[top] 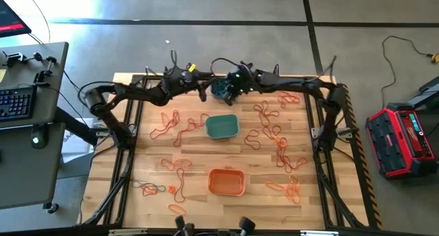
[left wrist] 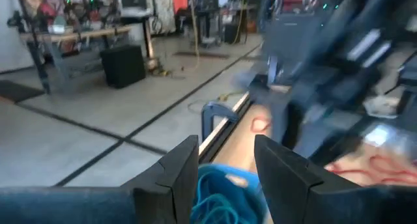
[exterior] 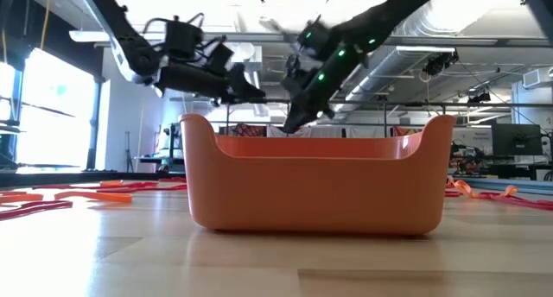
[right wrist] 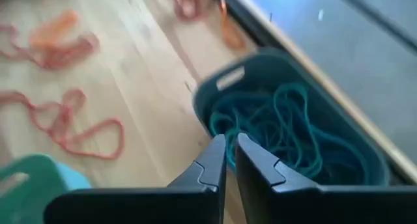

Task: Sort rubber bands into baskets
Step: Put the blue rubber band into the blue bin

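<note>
At the far edge of the worktop (top: 137, 208), both arms meet over the grey-blue basket (top: 221, 90), which already holds a tangle of blue-teal bands (right wrist: 287, 129). My left end effector (left wrist: 225, 168) hovers just above that basket with its fingers apart and nothing between them; I read this as a drop just made. My right end effector (right wrist: 229, 160) hangs beside it over the same tub, fingers nearly together, and I see no band pinched between them.

State of the sort: the teal-green basket (top: 222, 126) sits mid-worktop and the orange basket (top: 227, 182) nearer the front. From above both look empty. Orange and red bands (top: 274, 136) lie scattered on both sides, one of them right by the teal-green basket.

Notes for doing this step well:
- Lift the left arm straight up before swinging out, so no loop snags a finger and comes back out of the tub.
- Keep the two arms clear of each other; they are crowded here.
- Next pick: choose a band lying alone, not one in a knotted cluster, and pinch at a single strand.
</note>
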`<state>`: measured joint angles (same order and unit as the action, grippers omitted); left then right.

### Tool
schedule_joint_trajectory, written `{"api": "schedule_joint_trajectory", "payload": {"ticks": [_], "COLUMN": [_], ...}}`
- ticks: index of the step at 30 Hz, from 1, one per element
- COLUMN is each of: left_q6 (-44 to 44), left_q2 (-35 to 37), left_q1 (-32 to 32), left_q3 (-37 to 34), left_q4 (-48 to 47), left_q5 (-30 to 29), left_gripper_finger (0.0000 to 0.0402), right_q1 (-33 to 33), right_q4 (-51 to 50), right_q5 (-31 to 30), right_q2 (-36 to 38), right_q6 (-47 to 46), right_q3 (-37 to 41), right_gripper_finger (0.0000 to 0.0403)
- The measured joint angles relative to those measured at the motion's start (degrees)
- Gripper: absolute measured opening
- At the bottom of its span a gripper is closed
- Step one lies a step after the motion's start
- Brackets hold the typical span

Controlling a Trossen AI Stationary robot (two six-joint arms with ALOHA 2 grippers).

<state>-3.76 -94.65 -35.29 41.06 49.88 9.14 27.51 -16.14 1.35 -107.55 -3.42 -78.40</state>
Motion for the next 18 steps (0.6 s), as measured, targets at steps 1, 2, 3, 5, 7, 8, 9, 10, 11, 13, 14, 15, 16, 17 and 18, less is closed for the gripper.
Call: {"api": "schedule_joint_trajectory", "payload": {"ticks": [1,2,3,5,7,8,9,10,11,13,14,15,16,17,18], "left_q6": [0.10,0.12,0.16,0.29,0.29,0.28,0.28,0.26,0.25,0.23,0.23,0.23,0.23,0.28,0.34], "left_q2": [1.39,2.72,3.88,6.22,8.43,9.43,10.39,11.30,12.12,13.59,14.18,14.57,14.88,15.19,15.25], "left_q1": [0.07,0.21,0.28,0.57,0.59,0.59,0.59,0.59,0.59,0.59,0.61,0.62,0.63,0.63,0.63], "left_q3": [-1.21,-2.42,-3.30,-5.52,-7.06,-7.87,-8.53,-9.24,-9.93,-10.87,-11.34,-11.57,-11.88,-12.35,-12.49], "left_q4": [0.20,-0.06,-0.11,-0.18,-0.01,0.20,0.27,0.25,0.12,0.15,0.23,0.27,0.44,0.30,0.27], "left_q5": [0.51,0.92,1.03,1.04,0.99,0.99,0.90,0.84,0.85,0.84,0.84,0.84,0.84,0.84,0.84], "left_gripper_finger": [0.0143,0.0143,0.0143,0.0143,0.0143,0.0143,0.0143,0.0143,0.0143,0.0143,0.0143,0.0143,0.0143,0.0143,0.0143], "right_q1": [0.31,0.48,0.77,1.06,1.47,1.78,2.15,2.55,2.95,3.79,4.16,4.50,4.88,5.26,5.67], "right_q4": [-2.44,-4.59,-6.18,-8.01,-8.95,-9.36,-9.76,-10.30,-10.94,-11.04,-11.10,-10.95,-10.73,-10.80,-10.88], "right_q5": [1.02,2.31,3.56,4.08,3.31,3.36,3.70,3.69,3.57,3.22,2.55,1.34,0.37,-0.73,-1.51], "right_q2": [-1.79,-3.60,-5.13,-7.98,-10.03,-10.95,-11.71,-12.35,-12.92,-13.76,-14.03,-14.20,-14.22,-14.24,-14.29], "right_q6": [0.62,0.90,1.32,1.95,1.96,1.90,1.88,1.74,1.23,0.45,-0.10,-0.81,-1.30,-1.89,-2.44], "right_q3": [-1.92,-3.84,-5.33,-7.73,-9.41,-10.25,-10.94,-11.36,-11.60,-11.82,-11.82,-11.82,-11.84,-11.84,-11.84], "right_gripper_finger": [0.0022,0.0022,0.0022,0.0022,0.0022,0.0022,0.0022,0.0022,0.0022,0.0022,0.0022,0.0022,0.0022,0.0022,0.0022]}}
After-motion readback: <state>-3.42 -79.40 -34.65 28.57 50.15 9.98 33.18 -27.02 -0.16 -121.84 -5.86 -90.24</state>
